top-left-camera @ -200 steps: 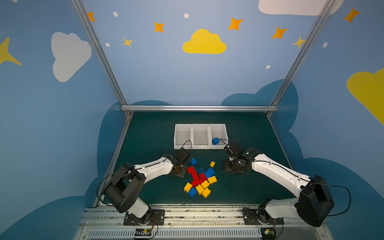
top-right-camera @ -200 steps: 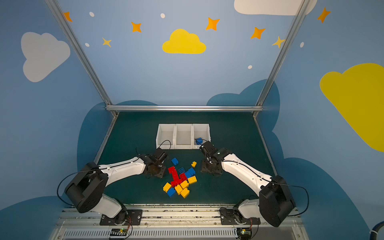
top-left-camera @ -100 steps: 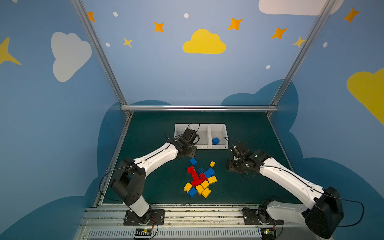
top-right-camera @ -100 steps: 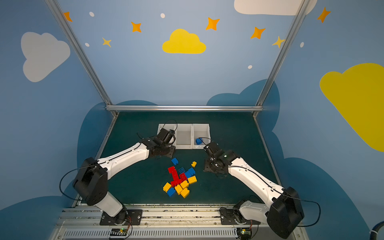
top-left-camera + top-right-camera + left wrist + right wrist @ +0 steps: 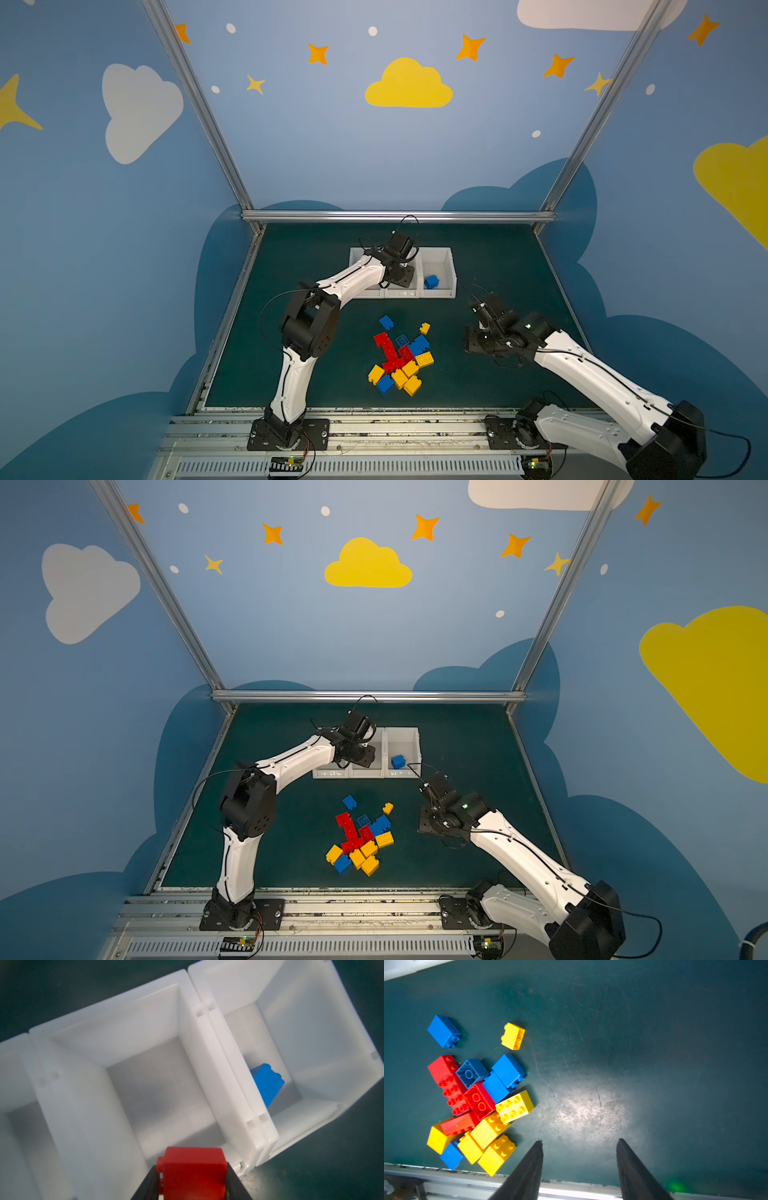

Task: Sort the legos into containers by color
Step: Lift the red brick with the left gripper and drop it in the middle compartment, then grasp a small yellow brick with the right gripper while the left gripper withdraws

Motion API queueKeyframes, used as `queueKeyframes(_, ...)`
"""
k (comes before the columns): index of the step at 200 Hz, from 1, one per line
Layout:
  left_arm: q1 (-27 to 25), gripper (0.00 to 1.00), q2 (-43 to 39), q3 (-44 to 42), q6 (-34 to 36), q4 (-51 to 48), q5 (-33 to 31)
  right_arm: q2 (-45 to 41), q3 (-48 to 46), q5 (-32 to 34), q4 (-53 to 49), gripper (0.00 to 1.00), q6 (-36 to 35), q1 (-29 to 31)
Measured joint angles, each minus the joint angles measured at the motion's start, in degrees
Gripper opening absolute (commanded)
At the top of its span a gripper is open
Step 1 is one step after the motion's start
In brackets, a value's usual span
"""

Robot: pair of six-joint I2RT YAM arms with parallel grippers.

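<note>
Nearest me, the brick pile (image 5: 400, 360) lies loose on the mat (image 5: 490, 266): red, blue and yellow mixed. Beside it my right gripper (image 5: 579, 1147) hangs over bare mat, jaws apart, nothing between them. Farther back, my left gripper (image 5: 192, 1176) is clamped on a red brick (image 5: 192, 1169) above the middle bin (image 5: 145, 1084). One blue brick (image 5: 431, 281) sits in the right bin (image 5: 451, 266).

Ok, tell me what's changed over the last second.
The left gripper, shut on a red lego, went from the pile's edge up to the middle container. The right gripper, open and empty, drew back from the right container. The blue lego there and the pile stayed put.
</note>
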Motion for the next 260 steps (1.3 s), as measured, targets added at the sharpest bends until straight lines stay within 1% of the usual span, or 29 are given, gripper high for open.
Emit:
queueKeyframes(19,0.20,0.51,0.83,1.51,0.17,-0.81,0.26,-1.88,-1.66,1.36,0.24,0.58,0.70,-0.22)
queueKeyframes(61,0.74,0.67,0.98,2.29,0.11,-1.66,0.74,-8.44,-6.71,3.67,3.41,0.59,1.60,-0.26)
queueKeyframes(92,0.79,0.72,0.37,1.22,-0.39,-1.46,1.25,-13.33,-8.52,4.81,4.33,0.59,1.40,-0.37)
queueKeyframes(119,0.79,0.76,-3.28,-3.02,-1.16,-1.29,2.36,-14.78,-8.52,4.74,4.57,0.60,0.48,-0.52)
queueKeyframes(148,0.76,0.78,-10.51,-9.55,-2.49,0.17,3.67,-13.29,-8.52,3.06,5.14,0.60,-1.31,-0.59)
queueKeyframes(192,0.52,0.80,-20.70,-18.73,-6.99,2.75,3.98,-8.07,-8.52,-2.64,7.28,0.59,-3.80,-0.59)
queueKeyframes(231,-1.51,0.82,-27.26,-26.93,-11.50,4.33,1.75,-1.57,-6.84,-7.98,9.31,0.59,-5.42,-0.57)
queueKeyframes(260,-3.74,0.83,-33.20,-33.90,-14.03,5.86,0.24,3.93,-3.04,-8.85,9.75,0.59,-5.86,-0.57)
